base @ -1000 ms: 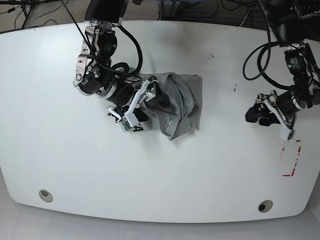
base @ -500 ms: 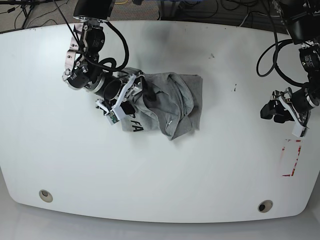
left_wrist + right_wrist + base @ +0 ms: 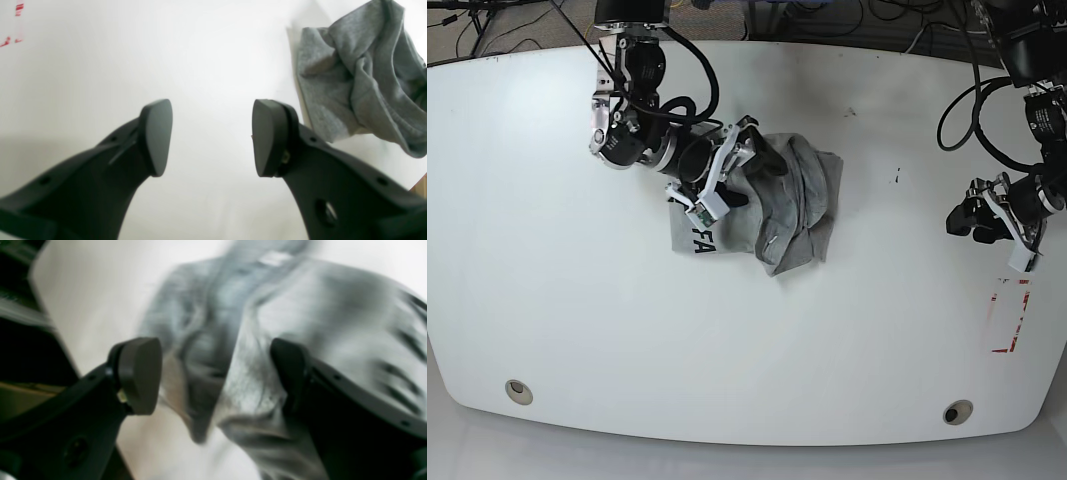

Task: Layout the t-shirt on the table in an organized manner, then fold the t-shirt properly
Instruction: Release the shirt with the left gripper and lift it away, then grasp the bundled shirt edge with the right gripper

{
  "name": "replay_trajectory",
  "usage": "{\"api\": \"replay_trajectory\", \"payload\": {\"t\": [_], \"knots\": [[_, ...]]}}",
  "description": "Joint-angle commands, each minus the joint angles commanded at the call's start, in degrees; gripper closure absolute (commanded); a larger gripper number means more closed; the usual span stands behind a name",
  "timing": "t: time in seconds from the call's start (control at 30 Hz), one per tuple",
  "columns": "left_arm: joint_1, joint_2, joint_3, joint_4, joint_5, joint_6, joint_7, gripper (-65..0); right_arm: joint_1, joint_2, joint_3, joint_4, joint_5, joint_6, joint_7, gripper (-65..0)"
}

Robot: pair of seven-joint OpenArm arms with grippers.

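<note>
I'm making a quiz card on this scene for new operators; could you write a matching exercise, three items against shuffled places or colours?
1. T-shirt
2. Lettering
3. Left hand

A. Black
B. Open, with no cloth between its fingers
C. Grey, bunched up on the table

Pairs: 1-C, 2-A, 3-B

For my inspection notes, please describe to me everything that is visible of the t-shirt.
The t-shirt is grey, of soft-looking fabric, with dark lettering; "FA" is readable in the base view. It lies bunched on the table, with raised folds and wrinkles, not folded neatly. The robot's right claw is over it, its fingers apart, one touching a ridge of cloth. Part is hidden beneath that arm.
</note>
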Motion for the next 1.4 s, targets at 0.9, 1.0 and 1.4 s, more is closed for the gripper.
{"api": "replay_trajectory", "payload": {"t": [0.9,1.0,1.4], "knots": [[0.3,-1.4,0.0,0.1,0.0,0.0,0.0,-35.8,6.3,0.3,-0.8,-0.6,-0.2,-0.18,1.6,-48.0],[1.1,-1.5,0.0,0.1,0.0,0.0,0.0,-35.8,7.9,0.6,0.4,-3.1,-0.8,-0.18,3.2,-48.0],[1.3,-1.2,0.2,0.1,0.0,0.1,0.0,-35.8,14.2,0.0,0.0,-9.9,-10.1,-0.18,9.3,-48.0]]}}
